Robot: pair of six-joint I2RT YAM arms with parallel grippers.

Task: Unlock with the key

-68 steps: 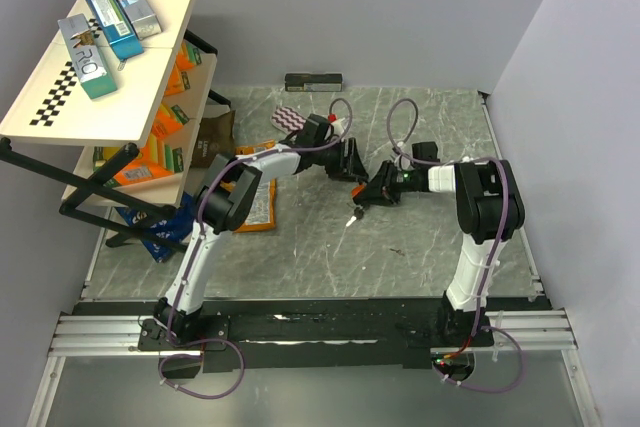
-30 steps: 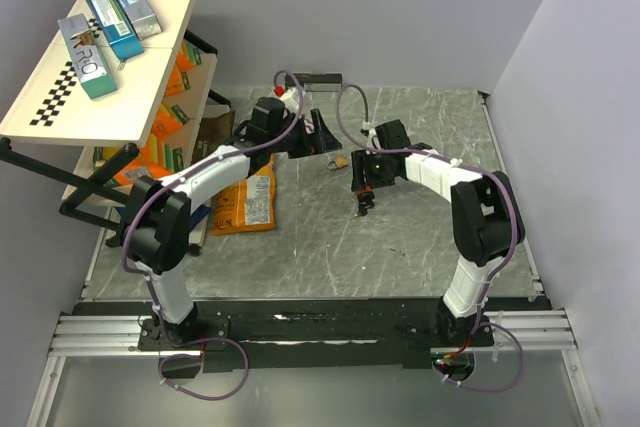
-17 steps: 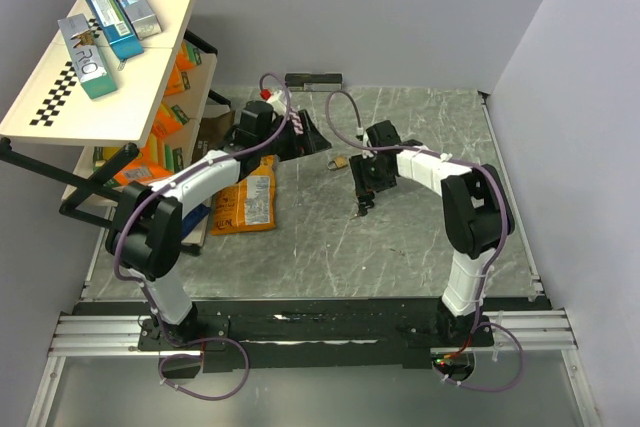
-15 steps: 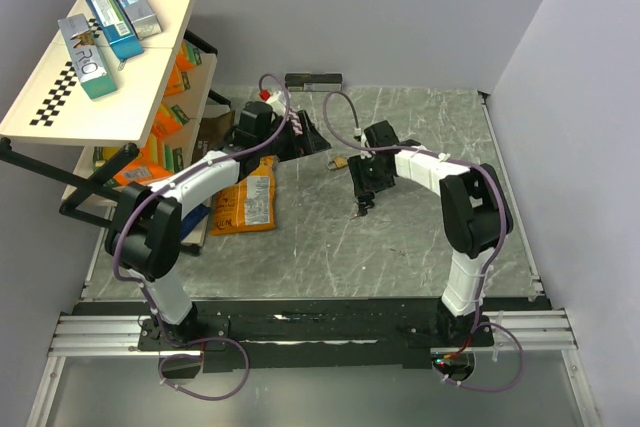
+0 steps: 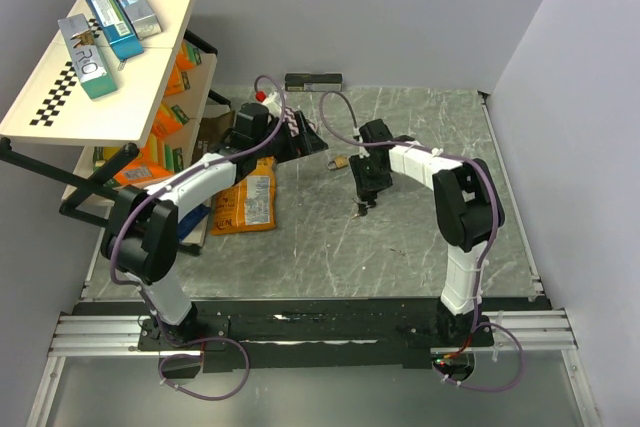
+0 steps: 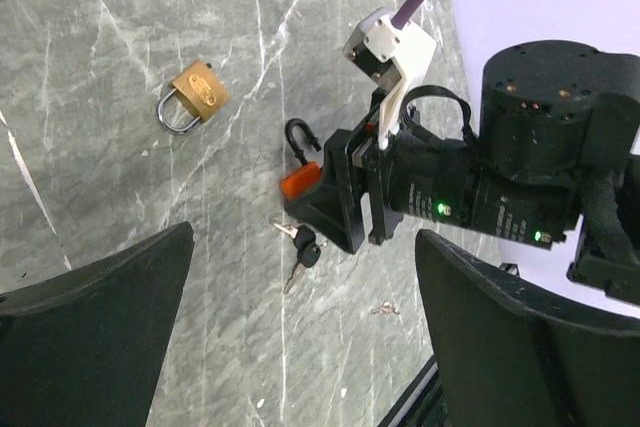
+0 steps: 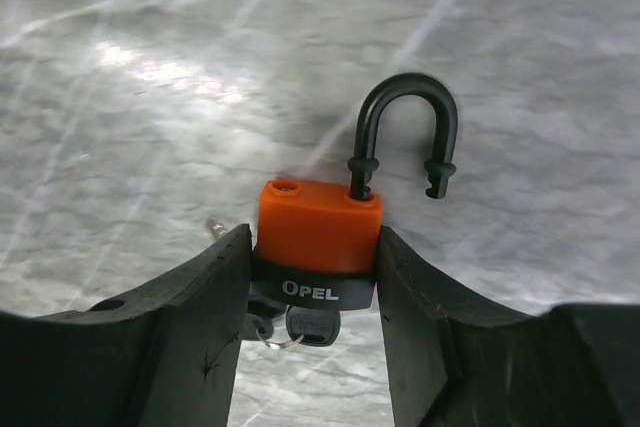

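From my station I see the right pincer (image 7: 312,247) closed on the orange padlock (image 7: 318,209), one finger pressed against each side of its body. The lock stands with its black shackle (image 7: 405,117) sprung open, one leg in the body and the other hanging free. The key (image 7: 315,325) sits directly under the lock's black base, its dark head and a bit of wire ring showing between the fingers. I cannot tell whether its blade is seated in the keyhole. In the left wrist view the small cluster lies on the worktop (image 5: 400,237) just beside the right pincer's finger, roughly mid-worktop and a little toward the far edge.

The left pincer (image 5: 305,137) is spread wide and holds nothing. It hangs above the scene, looking down on both locks. The brass padlock (image 6: 195,95) lies flat on the grey marbled surface with its shackle closed, apart from the orange one and nearer the far edge. An orange snack packet (image 5: 245,202) lies toward the left edge, near the left arm
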